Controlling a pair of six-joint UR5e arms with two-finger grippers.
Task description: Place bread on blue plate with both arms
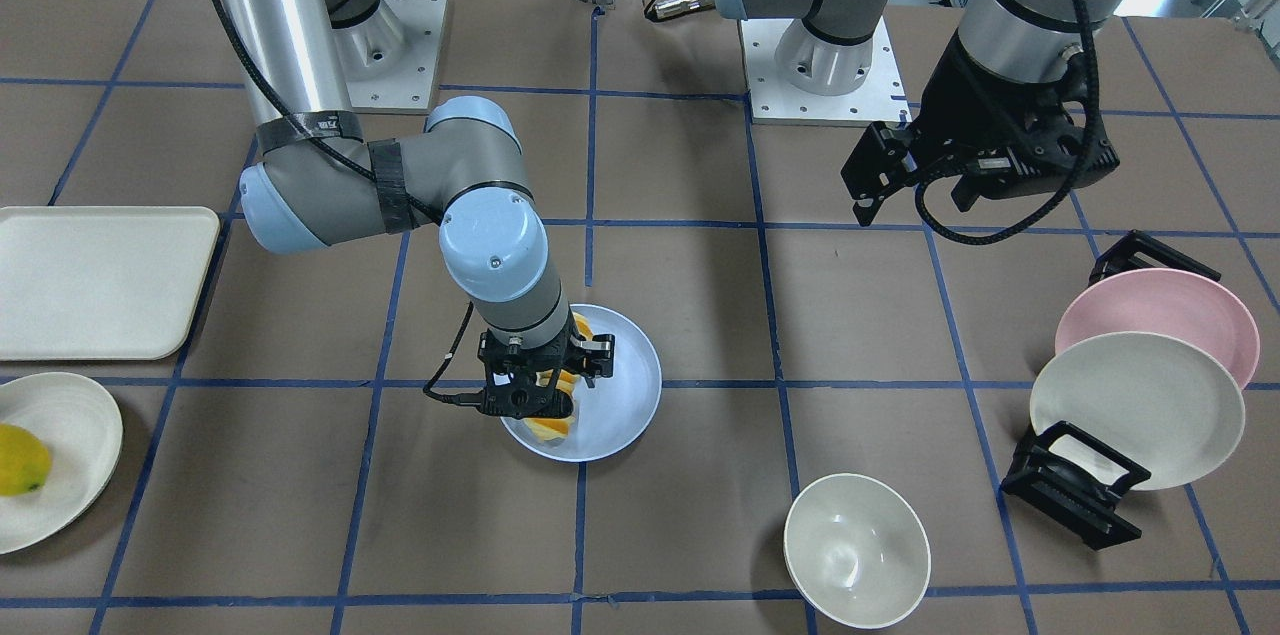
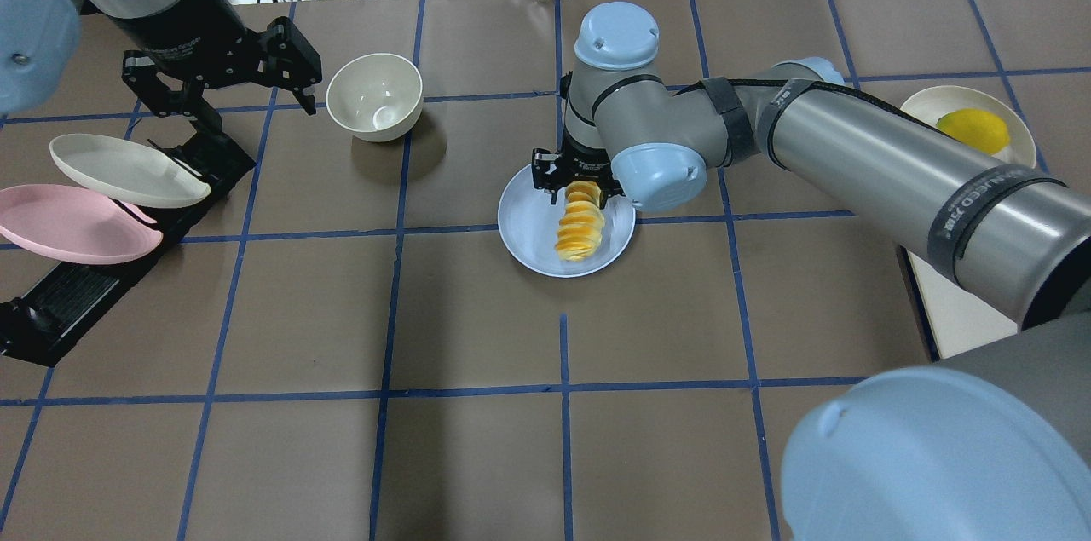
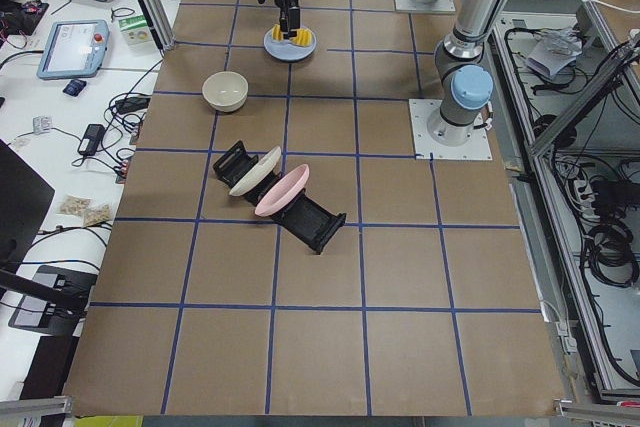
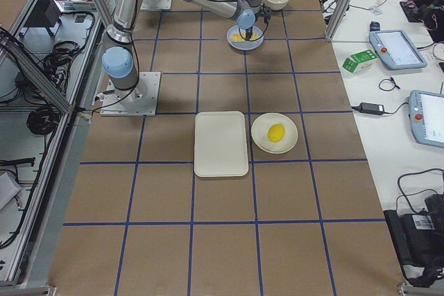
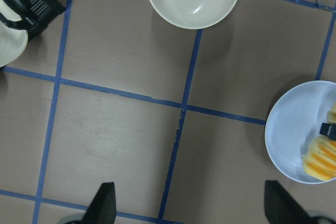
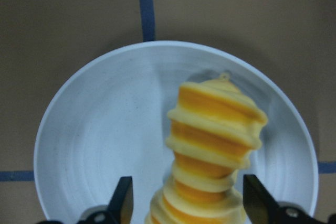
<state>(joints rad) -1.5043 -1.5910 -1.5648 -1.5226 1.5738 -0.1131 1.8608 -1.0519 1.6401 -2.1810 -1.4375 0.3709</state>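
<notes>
The bread (image 2: 581, 226) lies on the blue plate (image 2: 528, 226) near the table's middle. My right gripper (image 2: 575, 183) hangs low over the plate's far side, its fingers astride one end of the loaf. In the right wrist view the bread (image 6: 215, 129) runs away from the fingers (image 6: 123, 200) over the plate (image 6: 105, 129), with a gap on the left side, so the jaws stand open. My left gripper (image 2: 222, 94) is wide open and empty, raised over the table beside the dish rack. Its wrist view shows the plate (image 5: 289, 135) and bread (image 5: 321, 160) at the right edge.
A white bowl (image 2: 375, 98) stands between the two grippers. A black rack holds a cream plate (image 2: 128, 170) and a pink plate (image 2: 77, 221) under the left arm. A cream tray (image 1: 100, 280) and a white plate with a lemon (image 2: 972, 130) lie on the right arm's side.
</notes>
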